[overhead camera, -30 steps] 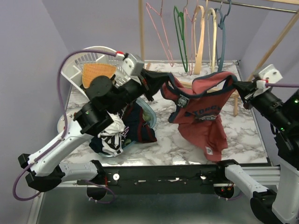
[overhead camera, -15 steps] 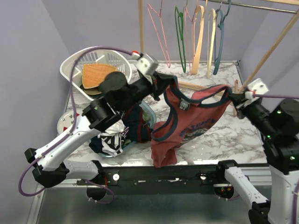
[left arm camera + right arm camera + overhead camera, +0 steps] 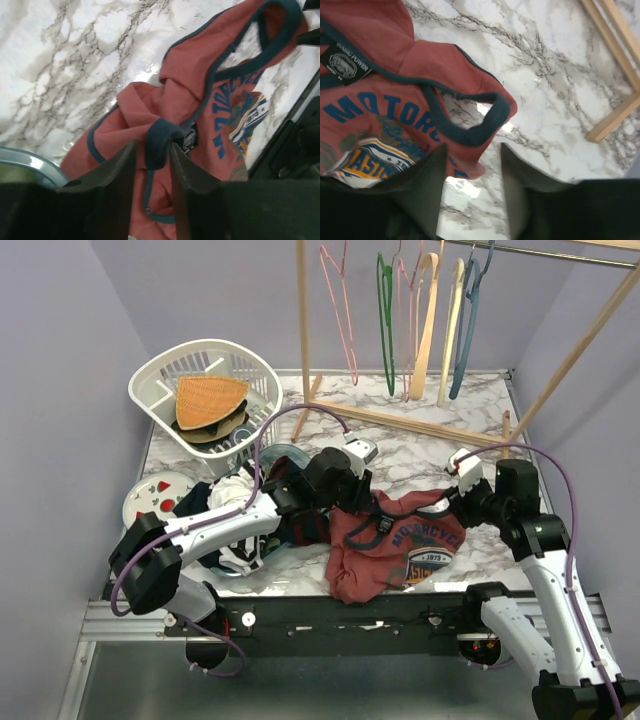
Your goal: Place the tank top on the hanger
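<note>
The maroon tank top [image 3: 390, 550] lies crumpled on the marble table near its front edge, chest print facing up. My left gripper [image 3: 372, 510] is low over its left shoulder. In the left wrist view the left gripper [image 3: 152, 147] is open, and a navy-trimmed strap [image 3: 159, 140] lies loose between the fingers. My right gripper [image 3: 452, 504] is over the right shoulder. In the right wrist view the right gripper [image 3: 470, 150] is open, with the other strap loop [image 3: 487, 125] resting on the table just past its tips. The slate-blue hanger [image 3: 465, 325] hangs on the rail at the back.
A green hanger [image 3: 385, 310], a pink hanger [image 3: 340, 300] and cream hangers [image 3: 430, 320] hang beside it on the wooden rack [image 3: 420, 422]. A white basket [image 3: 160, 380] stands back left. A pile of clothes [image 3: 245, 530] lies under my left arm.
Both arms came down from holding the tank top stretched in the air. The shirt now rests on the table, and both grippers have opened and let go of the straps.
</note>
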`<state>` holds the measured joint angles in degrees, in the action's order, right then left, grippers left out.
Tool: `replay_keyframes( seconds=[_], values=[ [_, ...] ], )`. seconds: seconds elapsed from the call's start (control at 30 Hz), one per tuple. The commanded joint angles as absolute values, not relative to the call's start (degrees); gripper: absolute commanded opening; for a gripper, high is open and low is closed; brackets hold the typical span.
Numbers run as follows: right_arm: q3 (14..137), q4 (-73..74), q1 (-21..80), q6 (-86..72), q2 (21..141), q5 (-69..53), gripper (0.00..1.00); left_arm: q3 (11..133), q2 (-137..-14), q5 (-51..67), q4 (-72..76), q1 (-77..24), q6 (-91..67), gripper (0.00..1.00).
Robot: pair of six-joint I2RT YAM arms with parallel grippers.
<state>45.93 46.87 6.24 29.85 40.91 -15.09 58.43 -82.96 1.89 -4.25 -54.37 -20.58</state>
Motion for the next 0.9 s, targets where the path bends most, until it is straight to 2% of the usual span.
replay_keyframes(
  seconds=[0.0, 0.03, 0.1, 0.13, 0.27, 0.43, 0.63, 0.87],
  values=[
    [55.06, 50.17, 5.63, 29.53, 41.39, -15.12, 0.69, 64.24, -79.64, -0.79, -10.79, -54.4, -18.83, 0.63],
    [57.37, 51.4, 5.45, 29.27, 41.66, -15.2, 0.81, 65.29, -77.98, -0.7, -14.64, -54.4, -17.85, 0.73],
    [64.38, 53.69, 5.19, 28.74, 42.01, -15.47, 0.91, 67.93, -75.86, -1.23, -17.83, -54.4, -13.48, 0.81],
    [67.03, 54.31, 5.1, 28.22, 43.14, -16.43, 0.93, 68.37, -73.41, -1.06, -19.93, -54.4, -11.71, 0.87],
    [77.85, 56.6, 4.75, 24.62, 48.41, -20.21, 0.97, 63.49, -66.81, -2.63, -19.87, -54.4, -3.44, 0.99],
    [90.95, 54.5, 3.96, 15.15, 55.62, -21.97, 0.99, 53.88, -61.61, -6.06, -14.32, -53.61, -2.29, 0.99],
    [106.25, 47.65, 4.04, -1.55, 68.1, -19.17, 1.0, 54.05, -61.79, -7.12, -15.38, -53.61, -1.93, 0.99],
    [117.68, 43.61, 4.04, -7.29, 79.71, -13.28, 0.98, 53.62, -60.91, -8.96, -15.38, -53.53, -1.14, 0.99]
  ],
)
